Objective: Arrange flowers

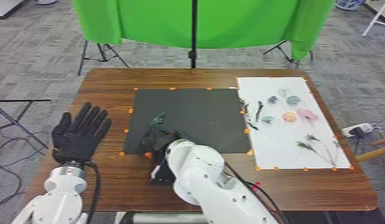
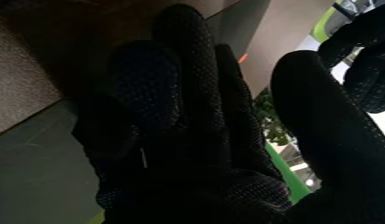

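In the head view the left hand (image 1: 79, 134) is over the table's left side, fingers straight and spread. The right hand (image 1: 156, 142) is at the near left part of the dark mat (image 1: 206, 112), beside a green sprig (image 1: 158, 120). Straight fingers and a separate thumb belong to the right hand (image 2: 202, 110) in the right wrist view, with green leaves (image 2: 272, 119) visible between them; contact is unclear. The left hand (image 2: 371, 62) appears farther off there. On the white sheet (image 1: 270, 142) lie a pink flower (image 1: 308, 115), a peach flower (image 1: 289, 116) and several blue-grey ones (image 1: 292, 100).
Dark thin stems (image 1: 257, 111) and leafy sprigs (image 1: 307, 146) lie on the white sheet. Small orange tape pieces mark both sheets' edges on the wooden table (image 1: 180, 77). A green cloth (image 1: 251, 25) hangs beyond the far edge.
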Tool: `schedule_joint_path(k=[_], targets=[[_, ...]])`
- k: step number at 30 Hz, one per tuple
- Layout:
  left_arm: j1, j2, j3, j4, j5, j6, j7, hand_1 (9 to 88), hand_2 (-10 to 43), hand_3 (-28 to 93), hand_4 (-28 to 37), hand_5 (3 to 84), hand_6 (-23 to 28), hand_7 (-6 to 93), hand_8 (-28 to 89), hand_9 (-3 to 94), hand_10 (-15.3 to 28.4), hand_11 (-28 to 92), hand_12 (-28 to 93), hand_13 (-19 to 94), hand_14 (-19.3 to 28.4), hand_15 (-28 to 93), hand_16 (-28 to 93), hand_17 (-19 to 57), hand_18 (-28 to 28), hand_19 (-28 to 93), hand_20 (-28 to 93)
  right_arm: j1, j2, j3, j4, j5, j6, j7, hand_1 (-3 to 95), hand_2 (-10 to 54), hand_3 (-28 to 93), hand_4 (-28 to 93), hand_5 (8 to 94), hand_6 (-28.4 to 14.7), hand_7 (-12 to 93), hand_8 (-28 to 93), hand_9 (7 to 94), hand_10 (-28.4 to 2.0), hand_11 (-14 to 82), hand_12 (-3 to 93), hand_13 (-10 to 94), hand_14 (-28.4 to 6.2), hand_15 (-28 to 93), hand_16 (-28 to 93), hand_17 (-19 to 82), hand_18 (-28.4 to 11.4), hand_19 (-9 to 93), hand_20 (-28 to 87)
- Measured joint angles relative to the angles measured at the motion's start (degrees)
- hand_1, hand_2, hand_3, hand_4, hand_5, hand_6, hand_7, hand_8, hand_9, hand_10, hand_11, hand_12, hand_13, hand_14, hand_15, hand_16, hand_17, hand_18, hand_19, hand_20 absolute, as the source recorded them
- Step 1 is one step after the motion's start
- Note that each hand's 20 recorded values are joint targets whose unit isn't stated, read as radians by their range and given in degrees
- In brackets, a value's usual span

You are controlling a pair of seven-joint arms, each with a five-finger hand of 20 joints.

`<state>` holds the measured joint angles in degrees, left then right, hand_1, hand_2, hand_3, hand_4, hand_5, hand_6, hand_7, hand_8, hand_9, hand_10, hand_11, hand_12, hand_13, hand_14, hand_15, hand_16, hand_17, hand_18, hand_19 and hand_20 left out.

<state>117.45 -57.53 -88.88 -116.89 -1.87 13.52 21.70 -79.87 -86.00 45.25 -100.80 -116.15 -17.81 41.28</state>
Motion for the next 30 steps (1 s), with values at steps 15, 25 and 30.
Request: schedule_joint_path(k=[15, 25, 30], targets=[[1.07, -0.23, -0.60, -0.25, -0.06, -0.39, 0.52, 24.8, 15.0, 79, -28.3, 47.9, 10.0, 7.5, -9, 40.5, 15.5, 18, 9, 30, 15.4, 27, -6, -4.8, 13.6, 33, 12, 0.14, 0.22, -0.31, -1.13, 0.36, -0.35, 1.44, 26.0, 7.3, 78, -16, 71.0, -8.6, 10, -10, 81.6, -19.4, 33.6, 24.1, 76, -14.4, 65, 27, 46, -25.2, 93, 47], [2.22, -1.00, -1.72, -0.61, 5.97, 0.40, 1.14, 25.0, 13.2, 79, -28.3, 46.4, 9.9, 6.7, -9, 38.2, 15.2, 17, 8, 28, 15.2, 25, -6, -5.0, 13.9, 32, 11, -0.22, 2.44, -2.84, -3.26, -0.99, 14.85, -0.88, 22.4, 3.1, 79, -16, 77.6, -6.4, 23, -10, 83.8, -18.9, 34.3, 24.0, 79, -13.9, 65, 27, 47, -25.8, 93, 50], [3.49, -1.41, -2.85, -1.04, 15.87, 1.98, 1.17, 25.0, 13.2, 79, -28.3, 45.6, 9.8, 5.8, -9, 36.6, 14.9, 16, 8, 26, 14.6, 23, -6, -5.1, 13.5, 31, 11, -0.19, 3.12, -1.28, -5.46, 0.89, 14.21, -1.48, 22.3, 2.4, 78, -16, 77.4, -6.5, 24, -10, 83.8, -19.0, 34.4, 24.2, 79, -13.9, 65, 28, 48, -25.9, 93, 50]])
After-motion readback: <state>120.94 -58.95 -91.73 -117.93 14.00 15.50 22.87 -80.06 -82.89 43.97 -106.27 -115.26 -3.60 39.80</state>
